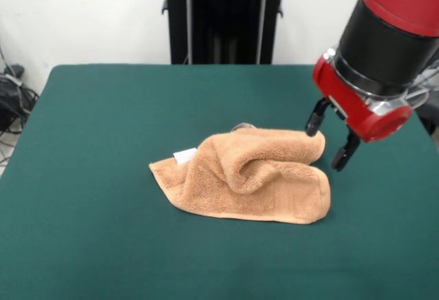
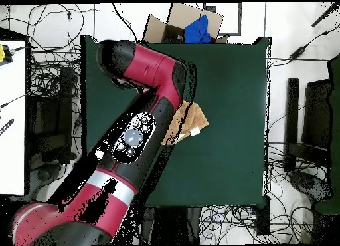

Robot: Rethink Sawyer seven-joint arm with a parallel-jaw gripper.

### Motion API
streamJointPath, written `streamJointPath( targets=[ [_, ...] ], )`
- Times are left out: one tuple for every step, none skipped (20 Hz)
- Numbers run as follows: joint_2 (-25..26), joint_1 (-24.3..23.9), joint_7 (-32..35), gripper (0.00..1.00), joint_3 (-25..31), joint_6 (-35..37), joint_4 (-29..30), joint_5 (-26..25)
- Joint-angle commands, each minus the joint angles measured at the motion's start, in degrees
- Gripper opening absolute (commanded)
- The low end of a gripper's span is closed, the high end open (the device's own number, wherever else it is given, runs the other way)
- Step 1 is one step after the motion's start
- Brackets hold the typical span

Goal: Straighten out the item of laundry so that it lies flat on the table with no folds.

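From the front, the small orange-tan terry towel (image 1: pixel 250 175) lies bunched a little right of centre on the dark green felt-covered surface (image 1: pixel 103 245), its top layer rolled over in a thick fold and a white tag (image 1: pixel 185 155) poking out at its left. It looks soft, light and limp, likely to drape and drag rather than slide stiffly, so a pinch on the loose folded edge at the right end seems the sensible hold. The red-and-black arm's gripper (image 1: pixel 329 142) hangs at that right end, its black fingers spread apart and clamped on nothing.

From overhead, the arm hides most of the towel (image 2: pixel 192 117); only a tan corner shows near the middle. No containers sit on the surface; a cardboard box (image 2: pixel 174 22) holding something blue stands beyond its top edge.
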Motion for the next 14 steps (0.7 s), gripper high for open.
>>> streamJointPath(
  targets=[
    [2.08,-3.25,16.40,1.00,0.84,5.26,-2.95,-2.08],
    [2.50,-3.72,15.87,1.00,0.90,4.55,-3.01,-2.37],
    [2.73,-4.10,15.27,1.00,1.05,4.15,-3.07,-2.58],
    [2.97,-4.48,14.66,1.00,1.20,3.75,-3.13,-2.78],
    [3.06,-4.78,13.67,1.00,1.53,3.33,-3.11,-2.95],
    [3.23,-5.30,10.89,1.00,2.45,2.13,-2.97,-3.49],
    [3.37,-5.53,9.87,1.00,2.78,1.52,-2.81,-3.70],
    [3.22,-5.86,7.40,1.00,3.85,-0.01,-1.97,-4.11],
    [3.14,-6.16,6.05,1.00,4.52,-0.83,-1.55,-4.27],
    [2.69,-6.55,4.03,1.00,5.79,-2.68,-0.11,-4.33],
    [2.57,-6.73,3.26,1.00,6.26,-3.55,0.47,-4.37],
    [2.26,-7.25,1.65,1.00,7.09,-4.96,1.41,-4.50],
    [2.13,-7.38,1.14,1.00,7.31,-6.10,1.98,-4.64],
    [1.99,-7.52,0.62,1.00,7.54,-7.24,2.55,-4.79]
  ],
)
